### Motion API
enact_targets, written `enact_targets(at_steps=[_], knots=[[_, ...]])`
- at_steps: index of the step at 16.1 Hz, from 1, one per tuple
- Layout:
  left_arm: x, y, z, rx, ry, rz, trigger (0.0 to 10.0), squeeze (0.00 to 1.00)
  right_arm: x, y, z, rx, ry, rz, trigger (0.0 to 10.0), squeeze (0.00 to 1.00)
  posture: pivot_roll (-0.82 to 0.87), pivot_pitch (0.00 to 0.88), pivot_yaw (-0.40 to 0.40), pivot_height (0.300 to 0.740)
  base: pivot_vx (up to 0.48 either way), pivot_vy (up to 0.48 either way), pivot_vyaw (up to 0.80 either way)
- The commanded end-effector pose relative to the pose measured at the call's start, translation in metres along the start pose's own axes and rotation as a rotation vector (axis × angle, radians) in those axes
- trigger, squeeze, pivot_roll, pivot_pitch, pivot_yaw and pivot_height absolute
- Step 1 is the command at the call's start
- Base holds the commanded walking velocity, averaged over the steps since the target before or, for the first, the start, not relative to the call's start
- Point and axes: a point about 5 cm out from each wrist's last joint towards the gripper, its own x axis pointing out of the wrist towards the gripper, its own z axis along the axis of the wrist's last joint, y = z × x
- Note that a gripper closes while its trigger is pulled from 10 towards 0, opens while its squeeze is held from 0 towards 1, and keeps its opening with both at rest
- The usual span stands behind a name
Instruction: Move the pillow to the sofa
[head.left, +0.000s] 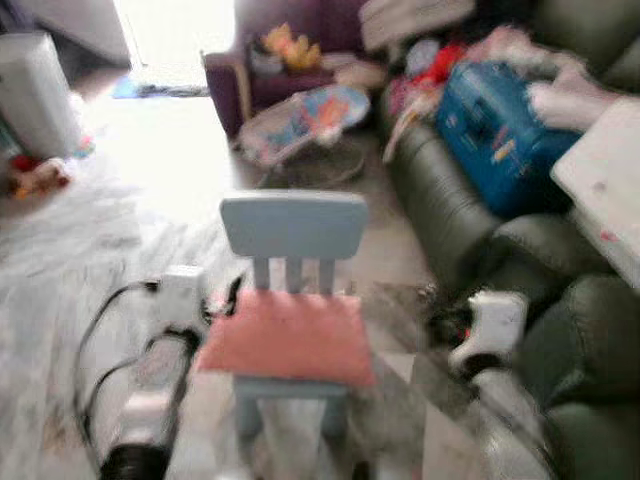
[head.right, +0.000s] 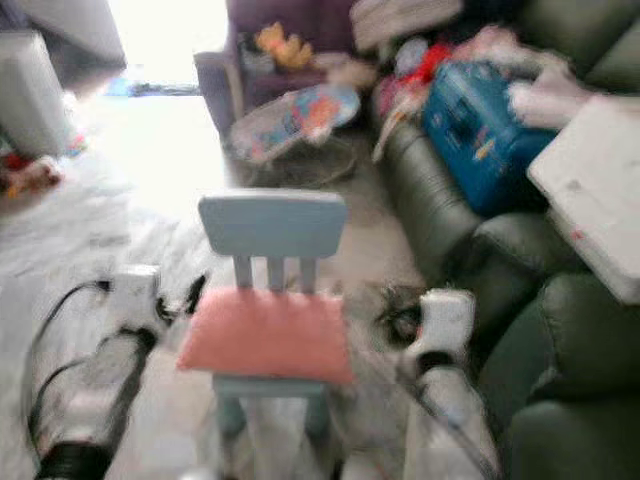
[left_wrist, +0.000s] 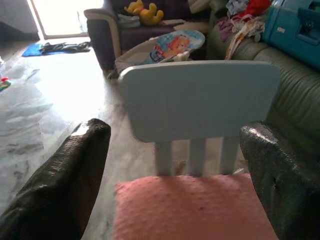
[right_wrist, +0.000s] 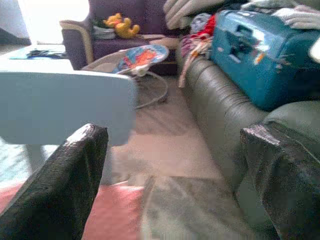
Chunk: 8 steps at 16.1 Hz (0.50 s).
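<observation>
A pink pillow (head.left: 290, 335) lies flat on the seat of a small light-blue chair (head.left: 293, 225) in the middle of the floor. The dark green sofa (head.left: 445, 205) runs along the right. My left gripper (left_wrist: 175, 127) is open at the left edge of the pillow (left_wrist: 192, 207), apart from it. My right gripper (right_wrist: 175, 132) is open too, low between the chair (right_wrist: 65, 105) and the sofa (right_wrist: 215, 95). The eye views are blurred.
On the sofa lie a blue case (head.left: 495, 125), clothes and a white box (head.left: 605, 170). A baby bouncer (head.left: 305, 115) and a purple armchair (head.left: 290, 50) stand behind the chair. A white appliance (head.left: 35, 90) stands far left. Open tiled floor (head.left: 150, 150) lies left of the chair.
</observation>
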Motion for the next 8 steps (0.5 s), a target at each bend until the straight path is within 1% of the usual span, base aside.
enact_targets(at_steps=[1, 8], knots=[[0.003, -0.0034, 0.0051, 0.001, -0.019, -0.008, 10.0, 0.0, 0.0017, -0.0059, 0.004, -0.019, -0.013, -0.016, 10.0, 0.0, -0.03, 0.0, -0.008, 0.74, 0.0, 0.0, 0.0], [0.0032, -0.0051, 0.0044, 0.002, -0.008, -0.008, 10.0, 0.0, 0.0013, -0.0065, 0.0032, -0.022, -0.007, -0.018, 10.0, 0.0, -0.03, 0.0, -0.008, 0.74, 0.0, 0.0, 0.0]])
